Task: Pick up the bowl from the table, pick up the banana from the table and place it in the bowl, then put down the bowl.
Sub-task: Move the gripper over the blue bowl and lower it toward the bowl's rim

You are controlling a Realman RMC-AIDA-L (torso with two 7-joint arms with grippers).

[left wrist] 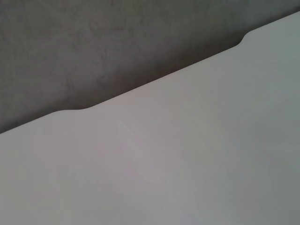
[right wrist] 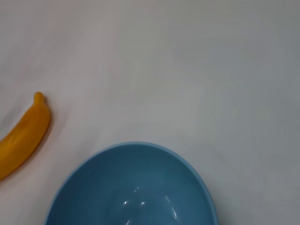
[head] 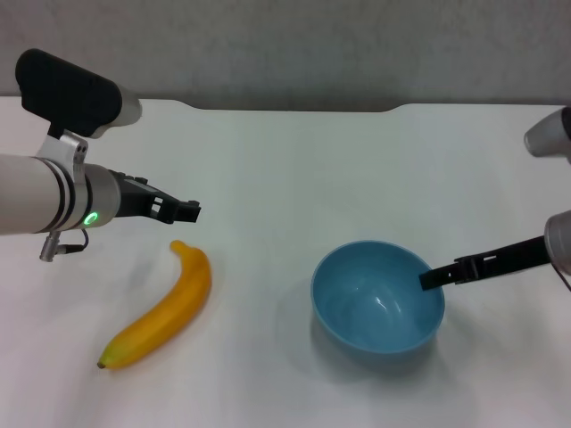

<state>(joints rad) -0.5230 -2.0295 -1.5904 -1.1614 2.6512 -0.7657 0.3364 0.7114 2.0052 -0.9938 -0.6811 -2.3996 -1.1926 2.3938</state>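
Note:
The light-blue bowl (head: 377,299) is at the right centre of the white table (head: 285,169), and its shadow falls a little to its left. My right gripper (head: 432,278) reaches in from the right and is open over the bowl's right rim. The bowl's far rim and inside fill the lower part of the right wrist view (right wrist: 136,187). The yellow-orange banana (head: 162,309) lies on the table at the left, stem pointing away from me; it also shows in the right wrist view (right wrist: 21,136). My left gripper (head: 183,211) hovers just above and beyond the banana's stem, not touching it.
The table's far edge has a shallow notch (head: 294,107) with a grey wall behind it. The left wrist view shows only bare tabletop (left wrist: 178,159) and that notched edge. Bare table lies between the banana and the bowl.

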